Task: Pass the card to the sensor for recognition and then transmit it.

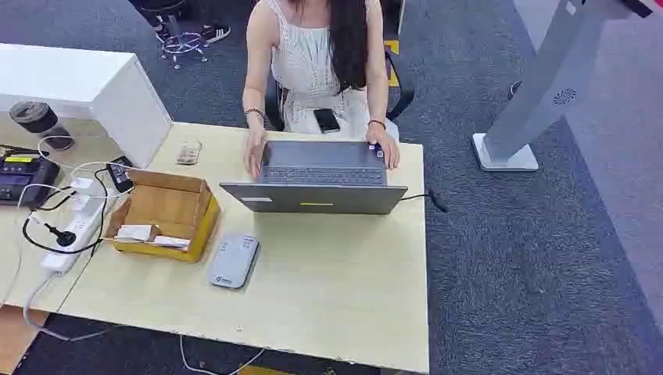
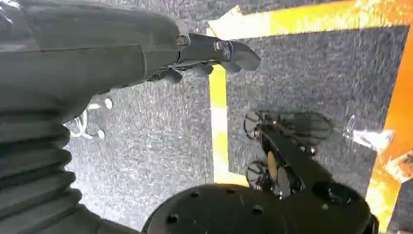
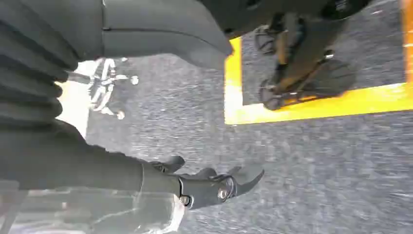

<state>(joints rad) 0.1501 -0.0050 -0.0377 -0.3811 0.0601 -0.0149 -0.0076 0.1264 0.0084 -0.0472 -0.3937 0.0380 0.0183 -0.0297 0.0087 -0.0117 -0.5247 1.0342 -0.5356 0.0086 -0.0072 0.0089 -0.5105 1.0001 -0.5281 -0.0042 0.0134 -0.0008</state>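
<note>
A grey flat sensor (image 1: pixel 233 259) lies on the wooden table (image 1: pixel 336 305), near its front edge. Just left of it stands an open cardboard box (image 1: pixel 163 212) with white cards (image 1: pixel 137 232) lying in its front part. My left hand (image 2: pixel 209 53) hangs over the grey carpet, fingers stretched out and holding nothing. My right hand (image 3: pixel 209 184) also hangs above the carpet, its fingers apart and empty.
A person sits at the far side with both hands at the sides of a grey laptop (image 1: pixel 317 181). A power strip (image 1: pixel 74 226) with black and white cables lies left of the box, beside a black device (image 1: pixel 22 173). A white cabinet (image 1: pixel 86 87) stands back left, a grey stand (image 1: pixel 539 94) right.
</note>
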